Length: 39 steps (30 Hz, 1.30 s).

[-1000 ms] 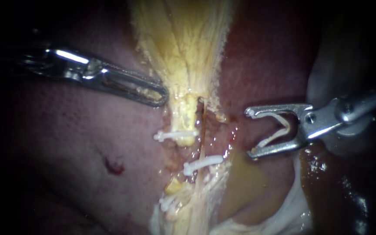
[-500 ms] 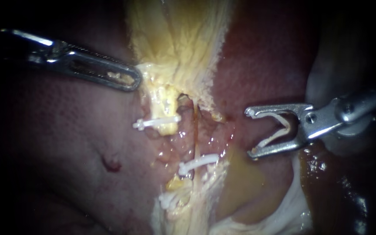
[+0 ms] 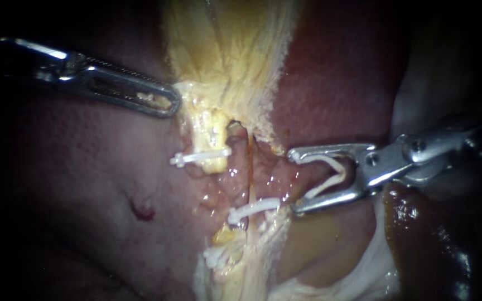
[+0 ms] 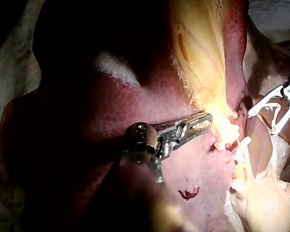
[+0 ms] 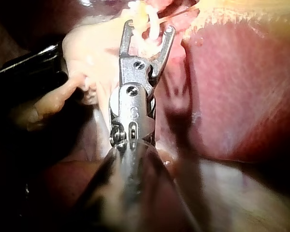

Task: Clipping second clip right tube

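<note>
Standing by the bench, here's what I've got. The left instrument (image 3: 169, 106), slim steel with long slotted jaws, is clamped onto the edge of the pale yellow stringy tissue (image 3: 224, 61) and holds it over to the left.

The right instrument (image 3: 292, 183), steel with forked jaws, has them spread wide. An open white V-shaped plastic clip (image 3: 330, 174) is seated between them, one leg lying along each jaw. Its tips sit just right of the thin pale right tube (image 3: 250, 181), not around it.

That tube runs near to far through the middle of the raw patch and carries one closed white clip (image 3: 255, 207) across it. The nearer jaw tip is just beside that clip's right end.

Over to the left, a slimmer shut white clip (image 3: 199, 158) crosses the stubby yellow left tube (image 3: 213, 139). Dark red liver (image 3: 85, 184) lies on both sides.
</note>
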Motion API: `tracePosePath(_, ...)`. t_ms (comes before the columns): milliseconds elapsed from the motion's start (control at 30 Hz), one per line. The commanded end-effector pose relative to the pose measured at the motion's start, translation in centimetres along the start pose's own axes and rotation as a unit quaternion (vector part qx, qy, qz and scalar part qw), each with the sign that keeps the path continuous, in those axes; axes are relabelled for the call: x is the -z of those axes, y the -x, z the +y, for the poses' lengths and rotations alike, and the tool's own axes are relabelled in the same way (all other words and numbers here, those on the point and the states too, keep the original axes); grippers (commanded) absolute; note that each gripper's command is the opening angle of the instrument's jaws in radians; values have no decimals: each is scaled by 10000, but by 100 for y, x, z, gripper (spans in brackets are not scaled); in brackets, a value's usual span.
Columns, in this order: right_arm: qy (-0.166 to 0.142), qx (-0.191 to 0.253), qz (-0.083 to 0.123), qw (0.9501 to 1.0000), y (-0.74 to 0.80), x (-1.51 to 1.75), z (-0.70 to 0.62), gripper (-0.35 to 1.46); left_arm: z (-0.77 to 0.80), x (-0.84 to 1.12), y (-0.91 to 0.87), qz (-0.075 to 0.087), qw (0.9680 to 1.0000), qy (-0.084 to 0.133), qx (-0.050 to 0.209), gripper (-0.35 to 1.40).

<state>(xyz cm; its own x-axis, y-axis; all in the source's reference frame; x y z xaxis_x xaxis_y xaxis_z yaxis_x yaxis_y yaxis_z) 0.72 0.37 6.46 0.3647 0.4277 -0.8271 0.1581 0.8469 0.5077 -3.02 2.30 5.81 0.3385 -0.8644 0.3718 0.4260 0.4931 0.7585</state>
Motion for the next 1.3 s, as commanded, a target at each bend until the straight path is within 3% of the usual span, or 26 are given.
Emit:
tracePosePath(33, -30, -59, -2, 10000, 4, -6, 1, 50, 0, 0, 0, 1, 10000, 0, -1, -35)
tracePosePath(500, -75, -542, 3, 9985, 41, -45, 25, 50, 0, -2, -1, -2, 10000, 7, -3, -35)
tracePosePath(900, -402, -856, 322, 9950, 43, -76, 31, 50, 1, -4, -2, -4, 10000, 10, -5, -35)
tracePosePath(1167, -771, -1204, 730, 9870, 41, -86, 30, 50, 1, -4, -2, -4, 10000, 10, -5, -35)
tracePosePath(1300, -954, -1286, 747, 9843, 38, -87, 26, 49, 1, -4, -2, -4, 10000, 10, -5, -35)
